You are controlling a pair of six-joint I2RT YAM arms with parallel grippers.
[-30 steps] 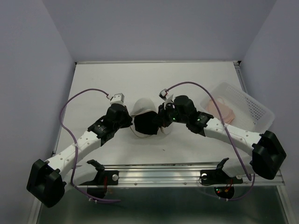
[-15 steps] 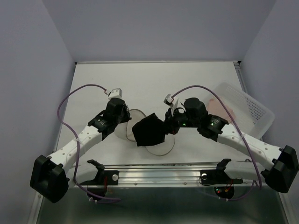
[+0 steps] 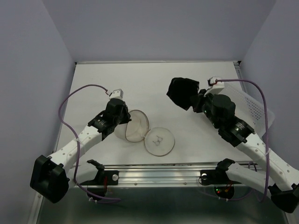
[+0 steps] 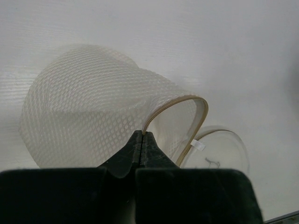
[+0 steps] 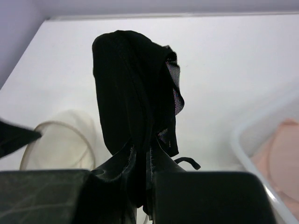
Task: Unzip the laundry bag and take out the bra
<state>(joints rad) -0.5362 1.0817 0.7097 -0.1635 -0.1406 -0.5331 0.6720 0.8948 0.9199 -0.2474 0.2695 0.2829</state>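
The laundry bag (image 3: 135,125) lies unzipped in two cream mesh halves. One dome (image 4: 93,107) stands on edge; the other half (image 3: 159,140) rests flat with a small dark mark on it. My left gripper (image 4: 141,134) is shut on the tan rim of the upright half. My right gripper (image 5: 141,151) is shut on the bra (image 5: 131,84), here a black garment with a mesh edge and a thin strap. The bra (image 3: 182,92) hangs in the air to the right of the bag, well apart from it.
A white perforated basket (image 3: 256,108) stands at the right edge, partly behind my right arm. A pale pink padded garment (image 5: 280,158) lies inside it. Purple cables loop over both arms. Walls enclose the table on the left, back and right.
My right gripper pulled the black garment out of the bag and carried it up and to the right. The bag fell open into two halves. The left gripper kept its hold on the rim.
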